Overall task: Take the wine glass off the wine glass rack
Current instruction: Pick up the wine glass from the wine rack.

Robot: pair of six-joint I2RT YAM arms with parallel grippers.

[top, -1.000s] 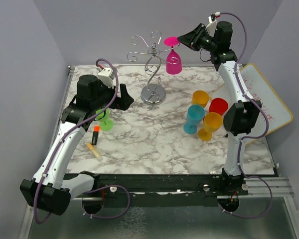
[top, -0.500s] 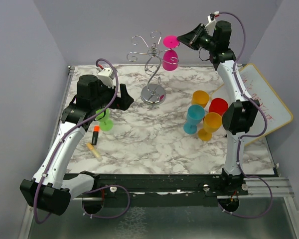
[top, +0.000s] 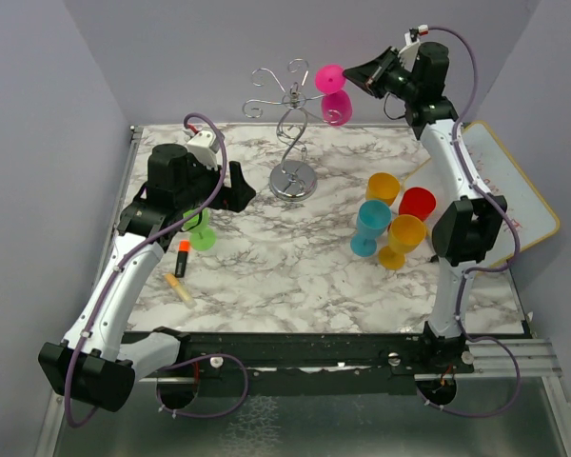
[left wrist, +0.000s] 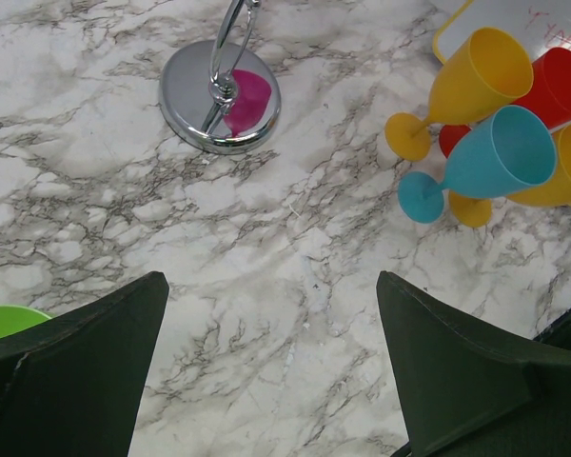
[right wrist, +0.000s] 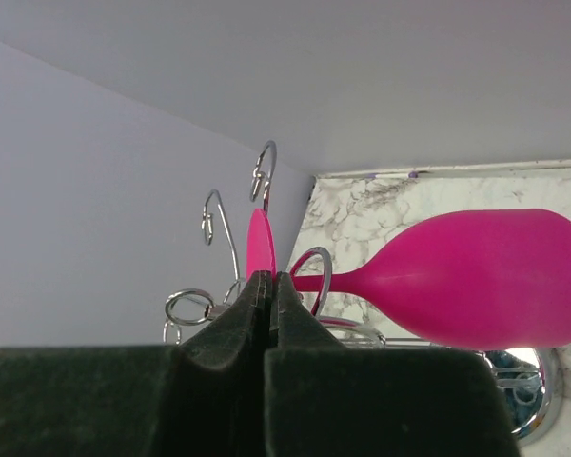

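Note:
The pink wine glass (top: 337,107) hangs bowl-down at the right side of the wine glass rack (top: 287,105), a silver wire stand with curled arms and a round shiny base (top: 293,179). My right gripper (top: 354,74) is shut on the glass's flat foot (top: 329,76). In the right wrist view the gripper (right wrist: 269,281) pinches the foot (right wrist: 260,238). The bowl (right wrist: 485,281) points right and the stem lies against a curled rack arm (right wrist: 314,271). My left gripper (top: 243,190) is open and empty, high over the marble, left of the rack base (left wrist: 219,95).
Yellow (top: 383,188), red (top: 417,203), teal (top: 369,225) and second yellow (top: 403,235) goblets stand right of centre. A green goblet (top: 202,234), an orange marker (top: 182,258) and a cream stick (top: 179,288) lie at the left. A whiteboard (top: 504,190) leans at the right edge.
My right gripper has pulled the pink glass up and to the right, away from the rack's centre, and the bowl has swung. The left arm has not moved.

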